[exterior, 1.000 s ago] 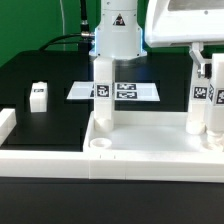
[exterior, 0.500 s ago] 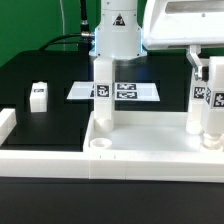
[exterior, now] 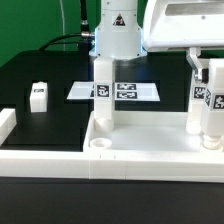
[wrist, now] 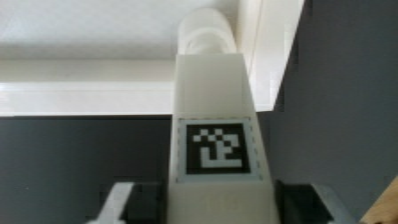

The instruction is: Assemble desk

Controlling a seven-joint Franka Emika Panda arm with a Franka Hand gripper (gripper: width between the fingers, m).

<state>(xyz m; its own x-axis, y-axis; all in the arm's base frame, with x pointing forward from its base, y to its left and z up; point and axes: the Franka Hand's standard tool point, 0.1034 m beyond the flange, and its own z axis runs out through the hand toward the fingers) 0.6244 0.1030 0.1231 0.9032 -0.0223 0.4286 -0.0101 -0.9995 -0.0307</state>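
If you scan from the exterior view's left, there's one loose leg [exterior: 38, 95] sitting alone on the black counter [exterior: 50, 60], then the marker board [exterior: 115, 91]. Next comes the tabletop [exterior: 150, 150] up front, with a left leg [exterior: 103, 95] upright in a back corner and the front-left socket [exterior: 100, 143] bare. Over on the right, a rear right leg [exterior: 197, 95] and a rightmost leg [exterior: 214, 105] stand close together. The wrist view shows the tool [wrist: 210, 205] partway closed, clamped on the held leg [wrist: 217, 110] by its flat sides. I'd guess that's the rightmost leg. These look like stiff, light, slick plastic, so grab the flat faces squarely, up high, or it'll twist loose. Tabletop's too wide to pinch except by its rim.
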